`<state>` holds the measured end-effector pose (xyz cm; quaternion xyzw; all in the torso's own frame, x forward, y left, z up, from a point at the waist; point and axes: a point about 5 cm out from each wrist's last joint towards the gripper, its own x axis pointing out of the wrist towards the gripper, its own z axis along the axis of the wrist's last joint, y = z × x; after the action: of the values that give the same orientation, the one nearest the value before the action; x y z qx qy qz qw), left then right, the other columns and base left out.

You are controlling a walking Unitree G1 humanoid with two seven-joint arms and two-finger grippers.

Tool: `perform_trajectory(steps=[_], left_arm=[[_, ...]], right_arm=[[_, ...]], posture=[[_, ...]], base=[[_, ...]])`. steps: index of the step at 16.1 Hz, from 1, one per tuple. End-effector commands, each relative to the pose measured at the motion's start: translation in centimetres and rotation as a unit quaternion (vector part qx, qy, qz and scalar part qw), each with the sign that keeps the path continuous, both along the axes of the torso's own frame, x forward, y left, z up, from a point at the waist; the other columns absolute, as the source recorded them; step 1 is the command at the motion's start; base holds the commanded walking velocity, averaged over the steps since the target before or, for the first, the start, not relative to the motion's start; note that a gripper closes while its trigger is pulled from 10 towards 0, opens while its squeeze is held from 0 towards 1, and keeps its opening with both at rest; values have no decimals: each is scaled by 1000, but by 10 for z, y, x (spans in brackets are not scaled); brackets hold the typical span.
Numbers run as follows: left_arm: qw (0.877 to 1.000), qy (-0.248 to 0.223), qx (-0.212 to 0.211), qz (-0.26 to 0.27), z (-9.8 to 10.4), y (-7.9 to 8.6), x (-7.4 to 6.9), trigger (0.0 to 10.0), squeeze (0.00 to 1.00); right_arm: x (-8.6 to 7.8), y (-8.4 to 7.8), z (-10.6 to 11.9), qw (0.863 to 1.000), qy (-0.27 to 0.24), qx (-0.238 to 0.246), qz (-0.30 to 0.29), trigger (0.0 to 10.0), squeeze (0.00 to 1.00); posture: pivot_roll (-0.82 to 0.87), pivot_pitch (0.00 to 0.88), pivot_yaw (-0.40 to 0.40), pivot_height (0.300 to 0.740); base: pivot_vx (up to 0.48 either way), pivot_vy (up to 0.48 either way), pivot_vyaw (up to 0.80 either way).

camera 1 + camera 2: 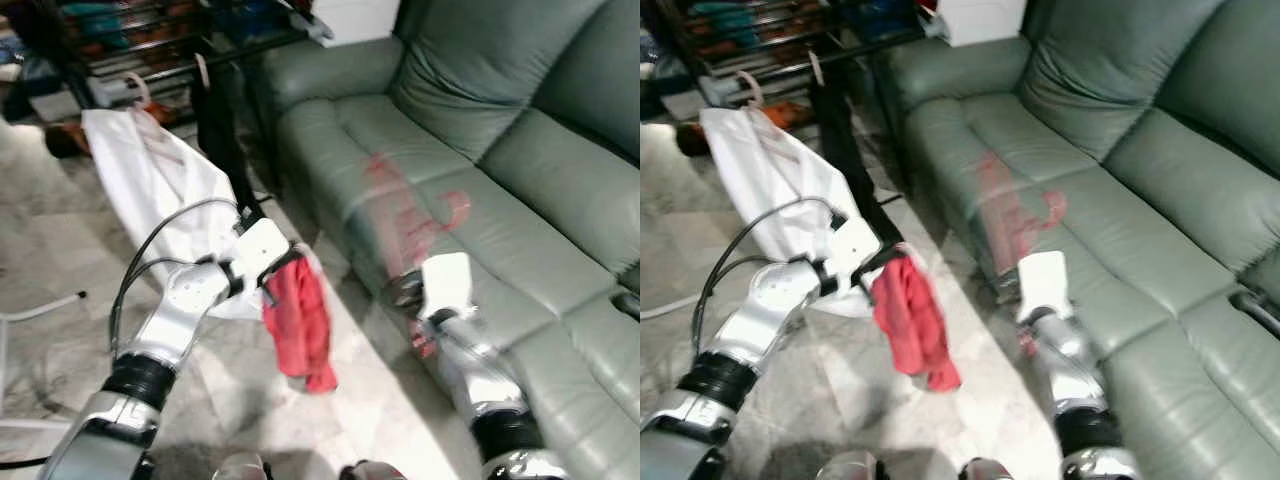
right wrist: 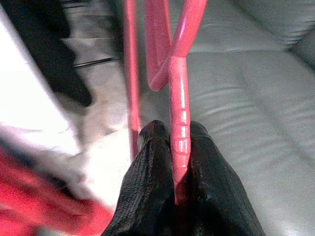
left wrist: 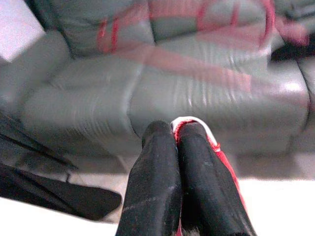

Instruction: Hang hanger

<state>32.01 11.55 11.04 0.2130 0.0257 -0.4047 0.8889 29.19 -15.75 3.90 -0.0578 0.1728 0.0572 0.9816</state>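
A pink plastic hanger (image 2: 179, 93) is pinched between the fingers of my right gripper (image 2: 172, 130), which is shut on its flat bar. In the eye views the hanger (image 1: 410, 215) is a red blur above the sofa seat, just ahead of my right gripper (image 1: 403, 291). My left gripper (image 1: 270, 278) is shut on a red garment (image 1: 302, 325) that hangs limp over the floor beside the sofa's front. The left wrist view has the red garment (image 3: 224, 157) along one finger of the shut left gripper (image 3: 174, 130).
A green leather sofa (image 1: 480, 150) runs along the right. A white garment (image 1: 150, 180) and a black garment (image 1: 215, 120) hang at a dark rack (image 1: 130, 30) at the back left. Marble floor lies below, and a white leg (image 1: 40, 310) reaches in at far left.
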Motion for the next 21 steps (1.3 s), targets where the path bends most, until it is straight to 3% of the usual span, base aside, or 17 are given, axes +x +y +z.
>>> perform_trajectory(steps=[1,3,8,21], left_arm=[[1000,10,-11,27,-7,8,-3,10000,0],[997,17,-44,62,-11,16,-7,10000,0],[996,14,-55,71,-15,23,-9,10000,0],[996,16,-64,60,-16,14,-10,10000,0]], right_arm=[[1,-5,2,1000,-4,1,-6,10000,0],[3,-5,4,1000,-4,-1,-2,10000,0],[8,-5,7,1000,-4,0,4,10000,0],[4,-6,3,1000,4,-9,9,10000,0]], posture=[[-38,0,7,740],[-33,0,1,740],[-22,0,-7,740],[-33,0,-10,740]], base=[[0,0,0],[0,0,-400],[165,0,-685],[327,0,0]])
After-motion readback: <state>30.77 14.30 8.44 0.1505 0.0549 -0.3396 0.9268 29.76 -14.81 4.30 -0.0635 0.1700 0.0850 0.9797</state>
